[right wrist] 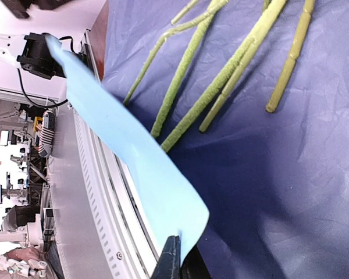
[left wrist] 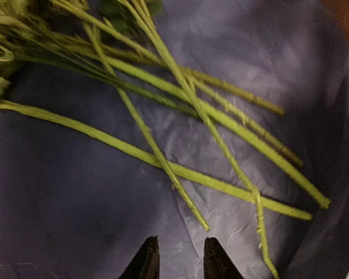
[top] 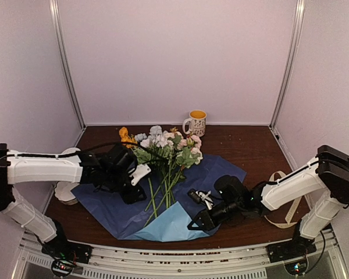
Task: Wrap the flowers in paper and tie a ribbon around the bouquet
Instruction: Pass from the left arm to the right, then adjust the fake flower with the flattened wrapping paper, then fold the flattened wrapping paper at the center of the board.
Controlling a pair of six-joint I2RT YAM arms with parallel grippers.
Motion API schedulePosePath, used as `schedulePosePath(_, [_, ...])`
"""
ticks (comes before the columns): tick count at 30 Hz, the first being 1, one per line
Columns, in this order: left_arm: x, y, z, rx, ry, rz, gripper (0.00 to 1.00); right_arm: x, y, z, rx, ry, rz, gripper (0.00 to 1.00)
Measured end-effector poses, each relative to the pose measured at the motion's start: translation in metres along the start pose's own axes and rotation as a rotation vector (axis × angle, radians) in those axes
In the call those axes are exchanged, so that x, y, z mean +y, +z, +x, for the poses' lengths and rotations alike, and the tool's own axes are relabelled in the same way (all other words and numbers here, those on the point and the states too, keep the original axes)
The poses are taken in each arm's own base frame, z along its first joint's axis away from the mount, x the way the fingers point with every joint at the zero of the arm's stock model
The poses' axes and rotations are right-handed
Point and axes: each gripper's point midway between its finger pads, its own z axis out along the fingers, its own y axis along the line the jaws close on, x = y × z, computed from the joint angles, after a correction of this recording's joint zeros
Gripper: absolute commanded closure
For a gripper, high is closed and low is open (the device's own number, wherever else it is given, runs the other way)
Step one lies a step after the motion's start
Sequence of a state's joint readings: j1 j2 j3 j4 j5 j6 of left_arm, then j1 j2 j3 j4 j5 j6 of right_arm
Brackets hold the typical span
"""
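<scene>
Blue paper (top: pixel 224 174) lies spread on the tabletop (top: pixel 250 145), the flowers (top: pixel 166 148) across it, stems toward the near edge. Wrapping looks barely begun, and the ribbon (top: pixel 290 210) lies unused at the right. The right gripper (right wrist: pixel 174 261) is clamped on the paper's lifted near corner; the left gripper (left wrist: pixel 179 256) hangs part-open above the stems, holding nothing.

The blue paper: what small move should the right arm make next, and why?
Probably draw the pinched edge up and over the stems of the flowers. The right gripper is shut on the near edge of the paper, whose lighter underside is turned up, while the stems lie uncovered on it. The left gripper is open and holds nothing.
</scene>
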State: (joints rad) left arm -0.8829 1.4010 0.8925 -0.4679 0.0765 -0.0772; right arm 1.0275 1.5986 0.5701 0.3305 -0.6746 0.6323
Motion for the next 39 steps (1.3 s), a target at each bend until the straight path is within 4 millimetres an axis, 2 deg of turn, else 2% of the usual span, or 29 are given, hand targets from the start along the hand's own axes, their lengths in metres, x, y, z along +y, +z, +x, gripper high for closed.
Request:
schedulePosePath(4, [-0.012, 0.045, 0.056, 0.23, -0.01, 0.047, 0.83, -0.002, 0.001, 0.001, 0.002, 0.008, 0.004, 1.0])
schedulePosePath(7, [-0.022, 0.057, 0.074, 0.305, 0.008, 0.071, 0.84, -0.002, 0.001, 0.0, -0.003, 0.013, 0.005, 1.0])
schedulePosePath(13, [-0.036, 0.07, 0.057, 0.306, 0.073, 0.086, 0.85, 0.002, 0.001, -0.006, -0.024, 0.032, -0.01, 1.0])
schedulePosePath(17, [-0.043, 0.072, 0.053, 0.292, 0.09, 0.13, 0.85, 0.003, 0.001, -0.007, -0.03, 0.033, -0.014, 1.0])
schedulePosePath(24, [-0.077, 0.075, 0.032, 0.196, 0.109, 0.309, 0.8, 0.006, 0.002, -0.012, -0.036, 0.031, -0.02, 1.0])
schedulePosePath(26, [-0.08, 0.075, 0.029, 0.182, 0.109, 0.327, 0.74, 0.007, 0.002, -0.015, -0.042, 0.031, -0.022, 1.0])
schedulePosePath(30, [-0.067, 0.073, 0.023, 0.165, 0.066, 0.306, 0.58, 0.006, 0.003, -0.02, -0.055, 0.046, -0.006, 1.0])
schedulePosePath(33, [-0.049, 0.062, 0.012, 0.126, 0.032, 0.26, 0.46, 0.001, 0.003, -0.023, -0.063, 0.059, 0.026, 1.0])
schedulePosePath(39, [-0.025, 0.027, -0.012, 0.031, -0.028, 0.15, 0.36, -0.01, 0.002, -0.033, -0.097, 0.104, 0.086, 1.0])
